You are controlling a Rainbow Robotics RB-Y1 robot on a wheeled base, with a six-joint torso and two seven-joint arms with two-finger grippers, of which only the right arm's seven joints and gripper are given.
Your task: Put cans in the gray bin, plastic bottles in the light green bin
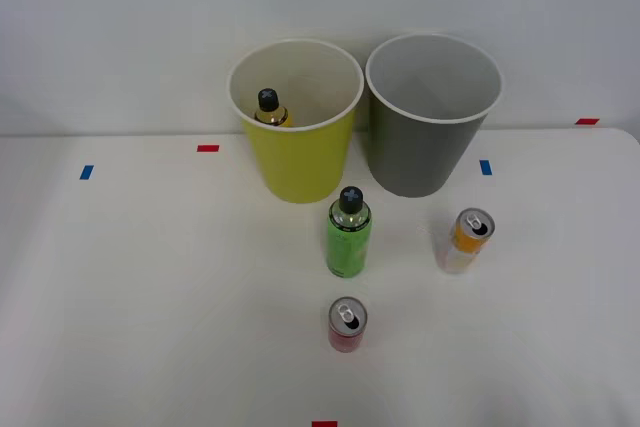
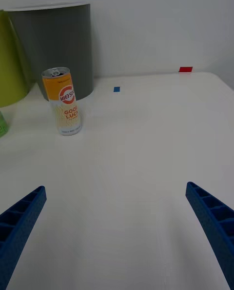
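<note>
Two bins stand side by side at the far edge of a white table (image 1: 150,297) against a plain pale wall (image 1: 120,27), the light green bin (image 1: 297,162) to the left of the gray bin (image 1: 425,152), their sides close together. Using the light green bin as my marker: the yellow bottle (image 1: 270,110) is inside it, black cap up; the green bottle (image 1: 348,234) stands upright just in front of it, toward me; the red can (image 1: 346,325) stands farther out along the same line, beyond the green bottle; the orange and silver can (image 1: 466,240) stands off to its right and nearer me, in front of the gray bin. Small red and blue tape marks (image 1: 207,148) dot the tabletop to either side of the bins and at its near edge. From the wrist camera I see my right gripper (image 2: 117,231) spread wide, its blue ribbed fingers (image 2: 22,217) at the two lower corners, holding nothing and touching nothing, with bare tabletop between them. The orange and silver can sits upright ahead of the fingers, well clear of them, just in front of the gray bin's wall. To the right of the bins the table runs open to its rounded corner.
</note>
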